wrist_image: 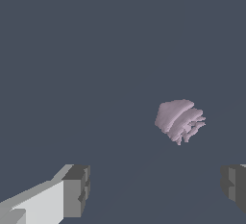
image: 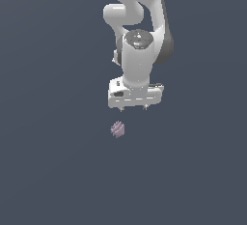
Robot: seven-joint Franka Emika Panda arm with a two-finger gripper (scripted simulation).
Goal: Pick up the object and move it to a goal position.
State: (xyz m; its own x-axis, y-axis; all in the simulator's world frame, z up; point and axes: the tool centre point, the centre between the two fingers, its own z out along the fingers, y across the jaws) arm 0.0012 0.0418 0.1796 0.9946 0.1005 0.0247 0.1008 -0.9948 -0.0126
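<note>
The white robot arm (image: 140, 21) comes down from the top edge of the exterior view and bends into a thick upright wrist cylinder. At its lower end sits the wide white tool (image: 135, 107), which points straight down. In this view the tool is seen from above, so only two short dark tips show under its flat body, and they stand well apart from each other.

In the wrist view the tool (wrist_image: 156, 189) is open. One white finger with a grey pad (wrist_image: 77, 190) enters from one side of the picture, and the other grey pad (wrist_image: 235, 185) is at the opposite edge. A wide gap lies between them and nothing is held in it.

The small pale mauve-pink ridged lump (image: 117, 129) lies on the plain dark blue-grey surface (image: 53, 171). In the exterior view it is just below the tool and a little to the exterior view's left of its middle. In the wrist view the lump (wrist_image: 179, 120) shows a smooth rounded part and several thin ridges on one side. It is not between the pads and touches neither of them; it lies apart from both.

The surface is flat and of one colour, without edge or mark. Whether it is a table or a floor, I cannot tell.
</note>
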